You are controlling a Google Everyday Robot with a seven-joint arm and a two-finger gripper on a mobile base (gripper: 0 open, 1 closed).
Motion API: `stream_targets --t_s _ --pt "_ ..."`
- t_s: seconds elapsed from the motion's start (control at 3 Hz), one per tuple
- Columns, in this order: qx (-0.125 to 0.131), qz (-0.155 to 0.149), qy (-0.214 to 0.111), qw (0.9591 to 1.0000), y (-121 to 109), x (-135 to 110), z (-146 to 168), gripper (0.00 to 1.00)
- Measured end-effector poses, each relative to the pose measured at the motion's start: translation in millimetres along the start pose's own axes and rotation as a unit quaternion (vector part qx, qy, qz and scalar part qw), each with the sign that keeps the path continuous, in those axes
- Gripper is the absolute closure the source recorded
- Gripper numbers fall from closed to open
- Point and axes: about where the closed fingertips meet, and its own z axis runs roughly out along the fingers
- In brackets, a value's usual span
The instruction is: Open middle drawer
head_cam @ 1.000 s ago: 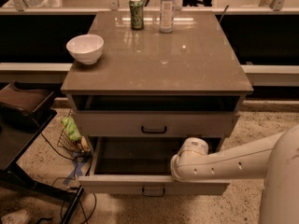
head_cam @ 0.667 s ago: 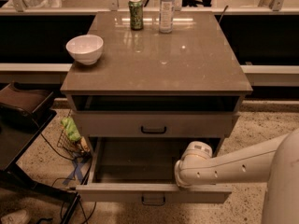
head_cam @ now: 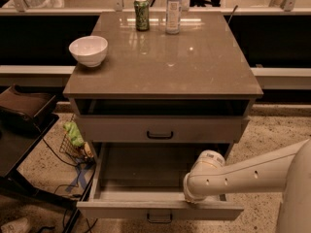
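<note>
The middle drawer (head_cam: 121, 210) is a pale grey drawer with a low flat front and a small black handle (head_cam: 159, 219). It stands pulled well out of the cabinet, and its inside shows bare. My gripper (head_cam: 193, 198) is at the end of the white arm (head_cam: 252, 174) that comes in from the right. It reaches down inside the drawer, behind its front, right of centre. The arm's wrist hides its tip. The drawer above (head_cam: 204, 129), with its own black handle (head_cam: 160, 135), is shut.
On the brown cabinet top (head_cam: 194, 72) stand a white bowl (head_cam: 88, 50), a green can (head_cam: 142, 13) and a clear bottle (head_cam: 173, 8). A wire basket with a green thing (head_cam: 74, 135) and cables lie on the floor at left, beside a dark stand (head_cam: 24, 110).
The middle drawer has slid further out towards the camera. My gripper and arm have moved the same way with its front edge.
</note>
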Motion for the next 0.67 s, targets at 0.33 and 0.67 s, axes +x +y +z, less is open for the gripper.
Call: stream_targets --t_s 0.33,0.67 --pt "0.0 0.0 0.0 1.0 0.0 0.0 0.0 1.0" --pt "0.023 0.001 -0.027 0.9994 -29.4 -4.3 11.7 1.0"
